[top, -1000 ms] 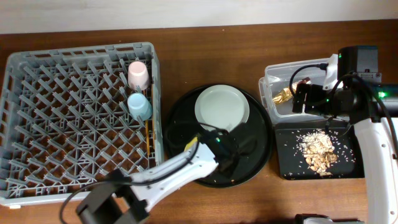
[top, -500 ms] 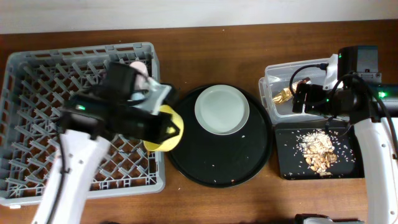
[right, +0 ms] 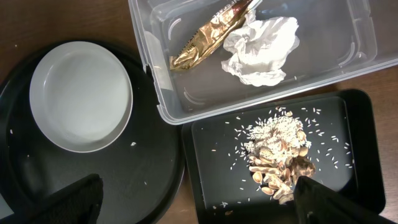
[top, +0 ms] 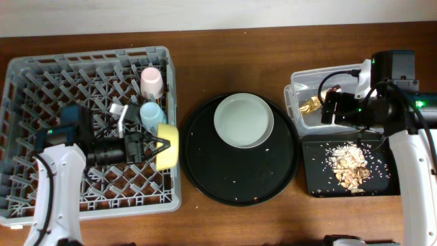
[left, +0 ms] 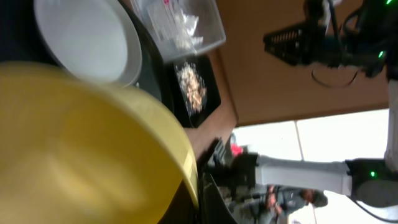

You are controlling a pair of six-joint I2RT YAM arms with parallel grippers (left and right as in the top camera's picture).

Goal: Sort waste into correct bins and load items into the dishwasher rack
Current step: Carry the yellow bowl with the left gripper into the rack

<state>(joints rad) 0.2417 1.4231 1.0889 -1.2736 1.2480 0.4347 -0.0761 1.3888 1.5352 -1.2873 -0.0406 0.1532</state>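
With the left end effector [top: 156,146] clamped on the yellow bowl [top: 171,147] at the dishwasher rack's [top: 41,89] right edge, left of frame centre, the bowl is best seated on edge between pegs before release.

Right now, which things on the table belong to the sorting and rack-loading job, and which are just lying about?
Job: yellow bowl in the left hand, pink cup, blue cup, plate, dishwasher rack, wrapper, tissue, food scraps, clear tub, small black tray.
Lying about: large round black tray under the plate.

Robot lab bench: wooden table [top: 225,61], dishwasher rack [top: 48,96]
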